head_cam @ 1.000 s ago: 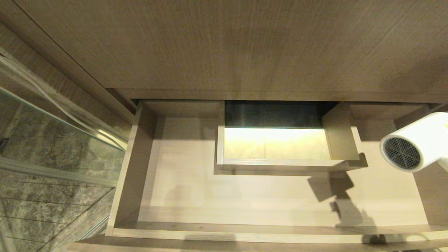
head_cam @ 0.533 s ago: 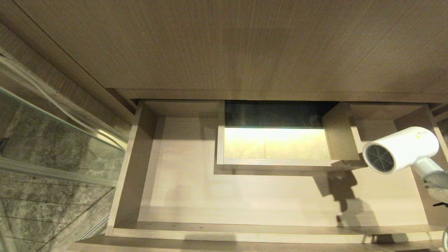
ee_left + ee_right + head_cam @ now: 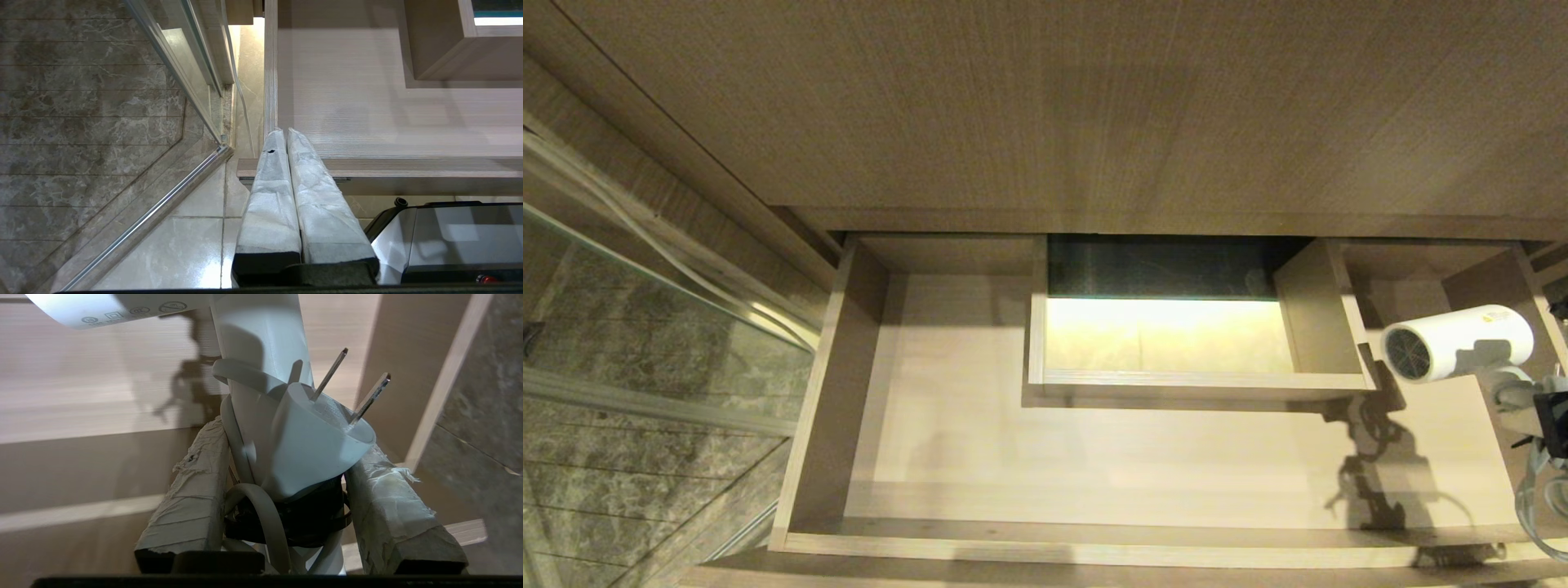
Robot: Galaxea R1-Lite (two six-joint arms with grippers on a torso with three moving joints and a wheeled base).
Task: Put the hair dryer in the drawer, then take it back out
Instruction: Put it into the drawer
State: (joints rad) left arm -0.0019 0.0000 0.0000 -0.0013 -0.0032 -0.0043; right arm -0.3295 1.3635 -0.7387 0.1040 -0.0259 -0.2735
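The right gripper (image 3: pixel 286 486) pinches the handle of the white plastic hair dryer (image 3: pixel 1458 341); its barrel lies level over the right end of the open beige wood-grain drawer (image 3: pixel 825 392). The left gripper (image 3: pixel 286 141), pressed together, waits outside.

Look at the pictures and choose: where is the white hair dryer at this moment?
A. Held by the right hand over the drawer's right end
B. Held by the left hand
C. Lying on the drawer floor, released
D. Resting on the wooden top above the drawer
A: the right hand grips the hair dryer by its handle over the right end of the drawer.
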